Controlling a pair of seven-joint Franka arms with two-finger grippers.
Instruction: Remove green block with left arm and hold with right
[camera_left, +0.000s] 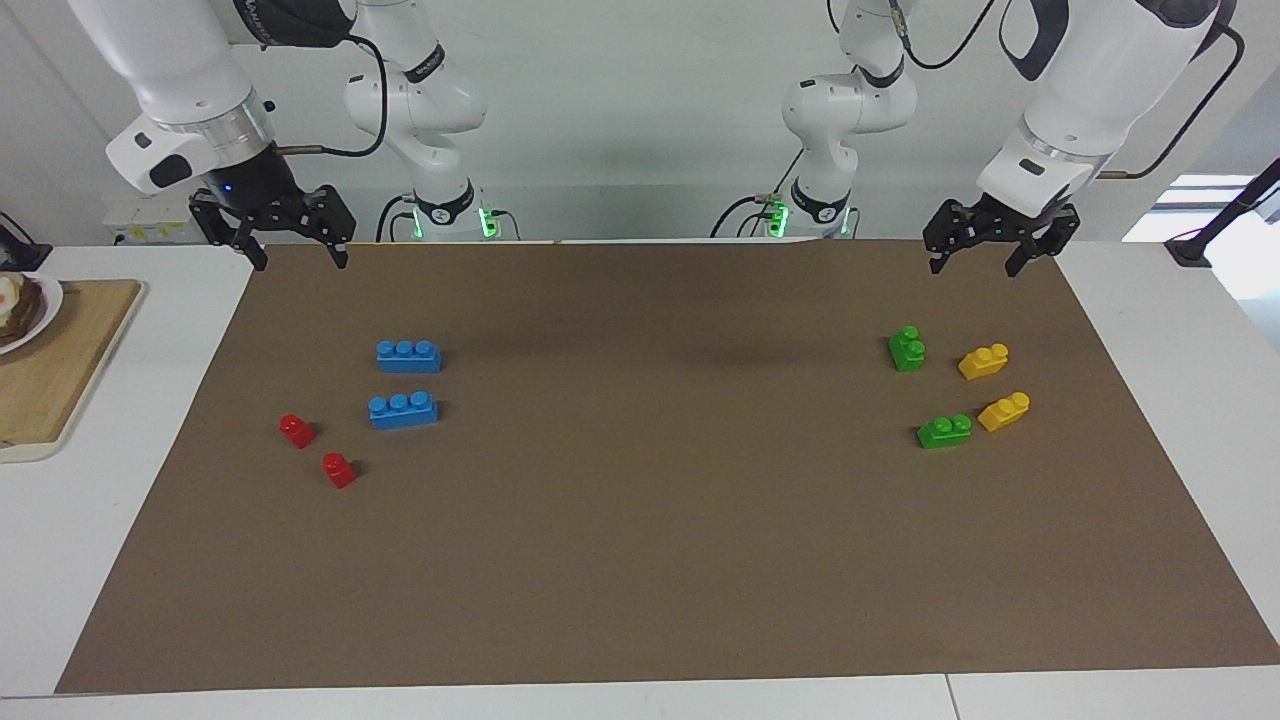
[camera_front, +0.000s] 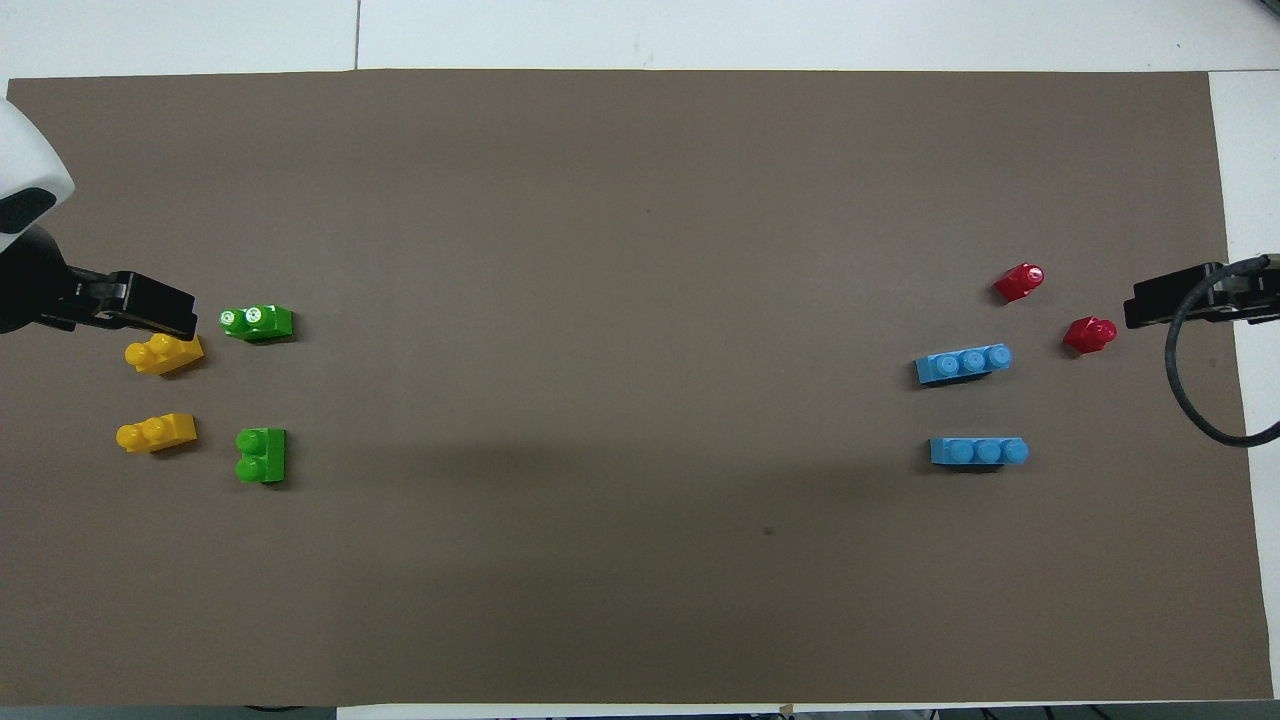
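Observation:
Two green blocks lie on the brown mat toward the left arm's end. One green block (camera_left: 907, 349) (camera_front: 261, 455) is nearer to the robots, and the other green block (camera_left: 945, 431) (camera_front: 257, 322) is farther from them. Each has a yellow two-stud brick beside it (camera_left: 984, 361) (camera_left: 1005, 411). My left gripper (camera_left: 975, 265) (camera_front: 165, 310) is open and empty, raised high over the green and yellow blocks. My right gripper (camera_left: 297, 258) (camera_front: 1160, 305) is open and empty, raised at the right arm's end.
Two blue three-stud bricks (camera_left: 408, 356) (camera_left: 402, 410) and two small red bricks (camera_left: 297, 430) (camera_left: 339, 469) lie toward the right arm's end. A wooden board (camera_left: 70, 360) bearing a plate of food (camera_left: 45, 310) sits off the mat at that end.

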